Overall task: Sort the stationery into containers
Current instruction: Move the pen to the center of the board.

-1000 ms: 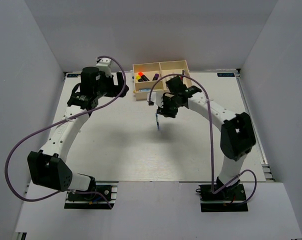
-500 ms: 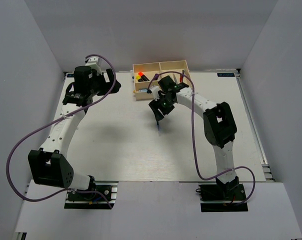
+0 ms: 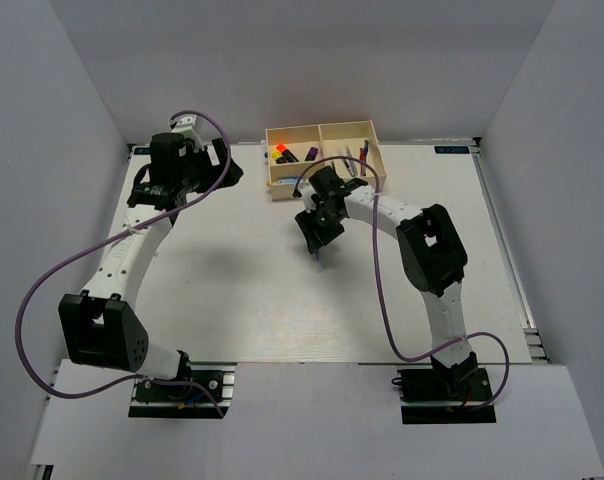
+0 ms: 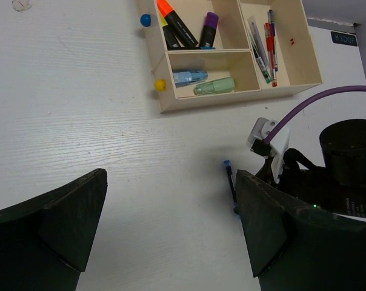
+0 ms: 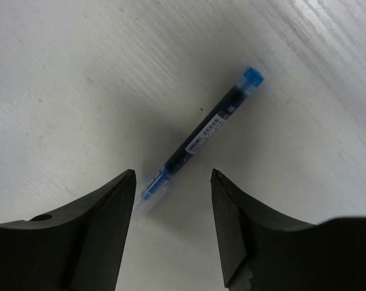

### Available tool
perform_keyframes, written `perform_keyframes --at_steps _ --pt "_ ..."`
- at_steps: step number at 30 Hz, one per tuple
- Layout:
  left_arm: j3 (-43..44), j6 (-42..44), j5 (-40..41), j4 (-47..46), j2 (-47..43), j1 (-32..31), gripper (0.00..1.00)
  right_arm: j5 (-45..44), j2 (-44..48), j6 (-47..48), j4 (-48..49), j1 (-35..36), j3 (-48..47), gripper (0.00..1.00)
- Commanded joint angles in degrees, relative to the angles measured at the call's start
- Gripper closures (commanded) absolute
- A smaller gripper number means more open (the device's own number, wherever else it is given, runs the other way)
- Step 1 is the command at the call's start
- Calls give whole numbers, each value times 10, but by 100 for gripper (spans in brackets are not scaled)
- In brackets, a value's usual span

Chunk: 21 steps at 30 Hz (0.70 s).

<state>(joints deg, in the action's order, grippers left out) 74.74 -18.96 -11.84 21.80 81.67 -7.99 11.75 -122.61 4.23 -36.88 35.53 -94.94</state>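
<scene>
Tabletop (image 5: 62, 73): pen (image 5: 201, 136) beneath open right hand (image 5: 172, 182)

A white, wood-grained table (image 3: 232, 290) stands boxed in by plain grey walls (image 3: 62, 120). On the tray's left side are two small round knobs, a blue one (image 4: 145, 19) farther back and a yellow one (image 4: 160, 85) nearer, well apart from each other.

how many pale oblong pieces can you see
2, both in one small compartment of the tray, the one beside the highlighters: the pale blue piece and the pale green piece just right of it. More could be hidden behind the arms.
</scene>
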Motion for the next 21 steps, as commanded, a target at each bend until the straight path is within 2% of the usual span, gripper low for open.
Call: perform_keyframes --at_steps 1,6,9,12,13,14,16,17,19,20,21 --pt "-4 -5 -9 -10 -10 3 5 -20 -7 -11 32 5 12 43" --pt "-8 -6 -18 -8 -10 3 5 -27 -2 35 55 6 46 56" --pt "-12 -6 -18 -7 -12 3 5 -19 25 101 62 5 86 70" --pt "-13 -3 -20 -4 -12 3 5 23 66 199 45 2 126 77" --pt "-15 -2 -22 -5 -13 3 5 44 76 233 11 1 140 80" --pt "-16 -1 -24 -7 -12 3 5 63 88 310 -4 0 150 83" --pt "-19 -2 -32 -8 -11 3 4 83 138 394 -34 2 182 84" --pt "-20 -4 -35 -10 -9 3 5 90 177 480 -38 1 218 85" --pt "-22 -5 -43 -11 -7 3 5 91 220 568 -44 1 254 90" --pt "-23 -6 -46 -14 -4 3 5 87 262 664 -43 -1 292 95" --pt "-24 -7 -48 -15 -3 3 5 84 282 715 -40 -1 312 98"
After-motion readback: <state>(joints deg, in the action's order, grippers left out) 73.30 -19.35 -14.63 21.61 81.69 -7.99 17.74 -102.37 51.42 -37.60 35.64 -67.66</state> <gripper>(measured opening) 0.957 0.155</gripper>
